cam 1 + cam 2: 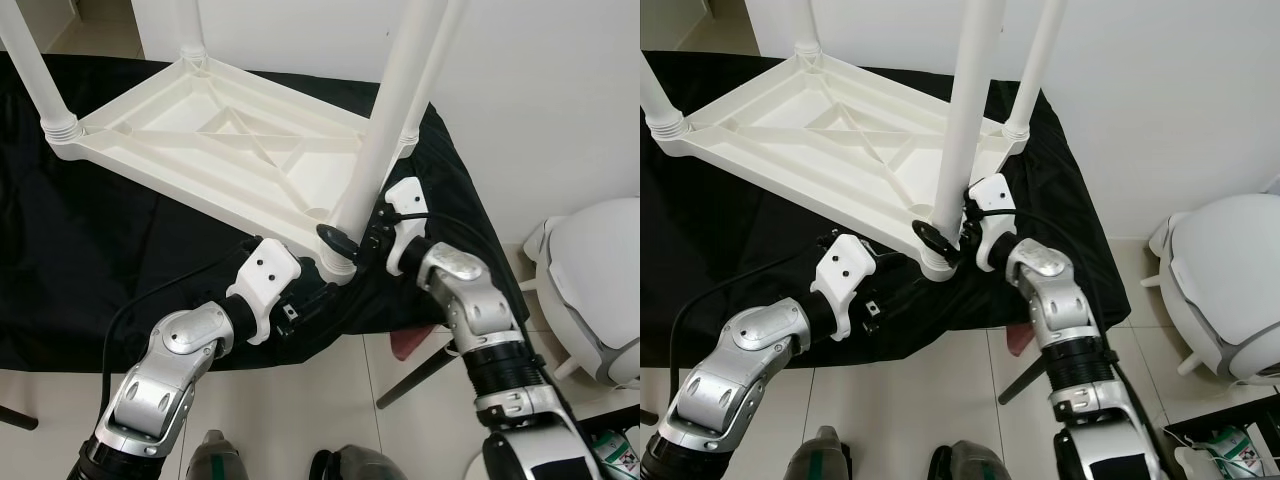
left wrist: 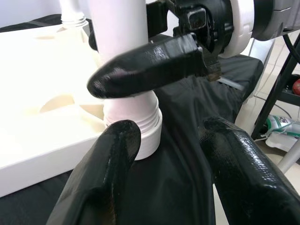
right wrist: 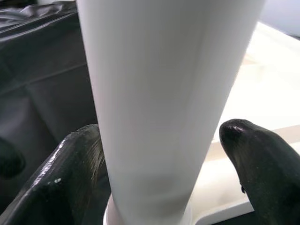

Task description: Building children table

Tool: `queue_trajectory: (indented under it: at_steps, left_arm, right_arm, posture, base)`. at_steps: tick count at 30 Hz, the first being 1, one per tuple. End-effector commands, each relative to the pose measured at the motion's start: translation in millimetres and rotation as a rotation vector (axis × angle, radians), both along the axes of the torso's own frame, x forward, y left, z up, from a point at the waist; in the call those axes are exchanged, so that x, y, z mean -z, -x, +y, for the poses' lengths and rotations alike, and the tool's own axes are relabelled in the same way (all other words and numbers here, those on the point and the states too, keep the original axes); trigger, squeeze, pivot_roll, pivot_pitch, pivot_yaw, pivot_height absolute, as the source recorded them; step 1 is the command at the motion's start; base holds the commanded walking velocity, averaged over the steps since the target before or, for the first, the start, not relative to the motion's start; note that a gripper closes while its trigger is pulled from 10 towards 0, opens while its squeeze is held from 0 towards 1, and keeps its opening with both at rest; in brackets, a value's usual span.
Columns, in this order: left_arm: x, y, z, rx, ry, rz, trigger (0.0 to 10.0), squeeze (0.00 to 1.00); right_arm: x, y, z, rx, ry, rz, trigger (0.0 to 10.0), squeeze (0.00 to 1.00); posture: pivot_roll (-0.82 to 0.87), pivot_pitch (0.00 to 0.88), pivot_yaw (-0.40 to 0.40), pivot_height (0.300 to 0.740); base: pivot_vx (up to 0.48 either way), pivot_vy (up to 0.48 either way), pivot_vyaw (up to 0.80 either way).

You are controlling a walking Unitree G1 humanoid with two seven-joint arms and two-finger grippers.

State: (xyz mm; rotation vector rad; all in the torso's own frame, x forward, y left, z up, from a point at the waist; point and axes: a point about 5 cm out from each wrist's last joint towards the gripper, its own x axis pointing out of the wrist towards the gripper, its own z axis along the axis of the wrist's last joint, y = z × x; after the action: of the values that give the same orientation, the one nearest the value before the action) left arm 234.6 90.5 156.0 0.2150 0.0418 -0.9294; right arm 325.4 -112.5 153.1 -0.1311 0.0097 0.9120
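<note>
The upturned white children's table (image 1: 215, 140) lies on black cloth (image 1: 90, 240); the right pincer (image 3: 159, 154) is open around its 5 o'clock corner leg (image 1: 385, 130), the left pincer (image 2: 168, 154) apart nearby; next, twisting it home

black-draped table (image 1: 120, 260), upturned white children's table (image 1: 230, 140)

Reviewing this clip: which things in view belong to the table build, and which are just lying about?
Job:
- upturned white tabletop
- near leg, seated in its corner socket
- right claw, fingers around that leg
- left claw, open beside the socket
- three other fitted legs

Lying about:
- black cloth
- white round object
- green-labelled bottle
</note>
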Motion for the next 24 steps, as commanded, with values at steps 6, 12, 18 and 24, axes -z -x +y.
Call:
queue_trajectory:
  at_steps: [6,12,18,24]
  left_arm:
    - [-0.6,-1.4,-1.1,-0.019,-0.005,-0.007,10.0,0.0]
    - [-0.1,-1.3,-1.1,-0.023,-0.005,-0.007,10.0,0.0]
    - [0.8,0.5,-1.1,-0.022,-0.008,-0.003,10.0,0.0]
    - [3.5,4.0,-4.0,-0.008,-0.009,0.007,10.0,0.0]
  right_arm:
    - [5.8,-2.5,3.5,-0.129,0.037,0.022,10.0,0.0]
    - [11.6,-9.0,8.6,-0.197,0.018,0.06,0.0,0.0]
    - [15.2,-10.2,7.4,-0.214,0.015,0.067,0.0,0.0]
    - [18.8,-8.3,1.6,-0.191,-0.002,0.074,0.0,0.0]
  posture:
    - [0.06,0.004,-0.082,0.74]
    - [0.07,0.004,-0.089,0.74]
    - [0.08,0.004,-0.095,0.74]
    - [0.07,0.007,-0.097,0.74]
  base:
    - [0.0,0.0,0.0]
    - [0.0,0.0,0.0]
    - [0.0,0.0,0.0]
    - [0.0,0.0,0.0]
